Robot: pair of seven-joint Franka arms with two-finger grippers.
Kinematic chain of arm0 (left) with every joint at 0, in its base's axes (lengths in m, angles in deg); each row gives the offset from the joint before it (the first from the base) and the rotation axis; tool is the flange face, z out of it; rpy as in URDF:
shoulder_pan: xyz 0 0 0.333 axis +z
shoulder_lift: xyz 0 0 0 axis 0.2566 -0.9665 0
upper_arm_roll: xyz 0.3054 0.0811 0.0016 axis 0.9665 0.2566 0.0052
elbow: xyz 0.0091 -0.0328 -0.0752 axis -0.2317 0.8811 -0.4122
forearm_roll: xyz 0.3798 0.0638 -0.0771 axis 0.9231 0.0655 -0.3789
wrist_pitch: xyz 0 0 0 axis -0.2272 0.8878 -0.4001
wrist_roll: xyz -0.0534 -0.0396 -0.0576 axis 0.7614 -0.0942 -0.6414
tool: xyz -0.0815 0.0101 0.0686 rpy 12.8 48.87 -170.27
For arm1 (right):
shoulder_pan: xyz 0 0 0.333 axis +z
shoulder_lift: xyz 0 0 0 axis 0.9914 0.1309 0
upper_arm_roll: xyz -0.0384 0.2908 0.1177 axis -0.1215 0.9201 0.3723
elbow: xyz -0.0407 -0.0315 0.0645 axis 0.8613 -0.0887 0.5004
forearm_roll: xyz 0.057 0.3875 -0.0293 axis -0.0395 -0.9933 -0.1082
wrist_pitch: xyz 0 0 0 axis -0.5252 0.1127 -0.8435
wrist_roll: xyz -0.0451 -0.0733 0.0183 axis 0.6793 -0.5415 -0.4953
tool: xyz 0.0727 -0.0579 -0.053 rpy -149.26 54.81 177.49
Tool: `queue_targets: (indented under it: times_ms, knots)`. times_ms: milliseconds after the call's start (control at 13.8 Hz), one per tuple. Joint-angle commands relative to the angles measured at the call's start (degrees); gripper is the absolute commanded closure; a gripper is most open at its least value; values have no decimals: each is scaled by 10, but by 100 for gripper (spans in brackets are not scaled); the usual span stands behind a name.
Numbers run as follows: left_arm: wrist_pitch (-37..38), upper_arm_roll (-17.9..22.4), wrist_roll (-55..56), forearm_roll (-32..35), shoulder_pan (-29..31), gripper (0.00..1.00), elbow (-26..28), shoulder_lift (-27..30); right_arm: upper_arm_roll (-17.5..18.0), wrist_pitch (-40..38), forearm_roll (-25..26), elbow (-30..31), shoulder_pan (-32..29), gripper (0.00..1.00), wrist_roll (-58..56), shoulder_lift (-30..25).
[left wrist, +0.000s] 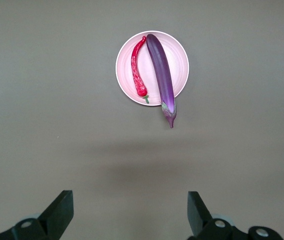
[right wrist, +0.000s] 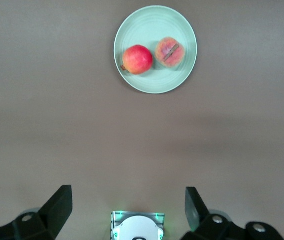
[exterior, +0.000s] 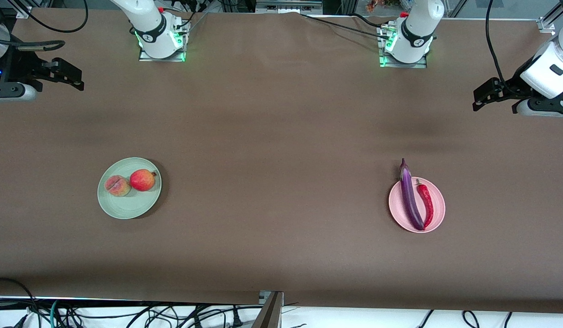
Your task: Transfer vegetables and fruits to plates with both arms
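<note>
The eggplant [exterior: 410, 197] and chili pepper [exterior: 426, 202] are laid on the pink plate [exterior: 438, 200], toward the left arm's end; peach [exterior: 117, 186] and pomegranate [exterior: 142, 180] on the green plate [exterior: 128, 207]. The eggplant's stem overhangs the rim, so a nudge could roll it off. The left gripper [exterior: 482, 95] and right gripper [exterior: 69, 75] are held open and empty above the table's ends.

Left hand [exterior: 479, 98] and right hand [exterior: 74, 77] wait raised, fingers apart.

Brown table [exterior: 281, 136] w/ green plate [exterior: 126, 207] & pink plate [exterior: 438, 200]
</note>
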Motion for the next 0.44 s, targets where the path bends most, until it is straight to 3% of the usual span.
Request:
queue_targets:
  times_ms: [0, 363]
  knots:
    - [14, 0, -12, -10, 0, 0, -21, -10, 13, -11, 3, 0, -14, 0, 16, 0]
    - [14, 0, -12, -10, 0, 0, -20, -10, 9, -10, 3, -5, -14, 0, 15, 5]
